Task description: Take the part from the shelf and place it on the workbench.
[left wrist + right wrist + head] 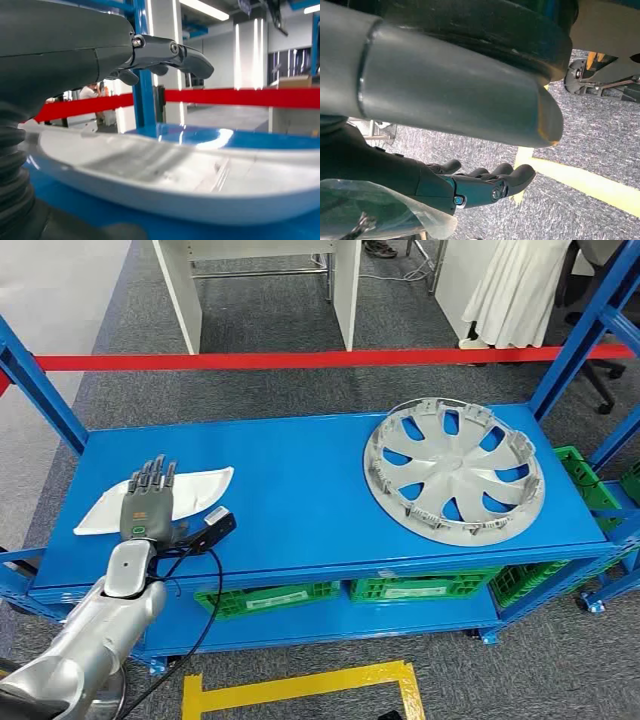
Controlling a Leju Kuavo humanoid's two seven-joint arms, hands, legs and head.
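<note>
The left hand (148,508), fingers extended and holding nothing, is hovering over the white part (198,488), seemingly light, rigid, slick, best gripped along its near edge.

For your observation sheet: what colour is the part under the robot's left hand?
White; the part shows best in the head view.

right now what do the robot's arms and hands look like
The left arm is smooth silver metal. A black cable loops beside it, and a black block with a white label sits at the wrist. The left hand is grey with darker segmented fingers and a green ring mark on its back. The right hand is dark, with a small blue dot.
</note>
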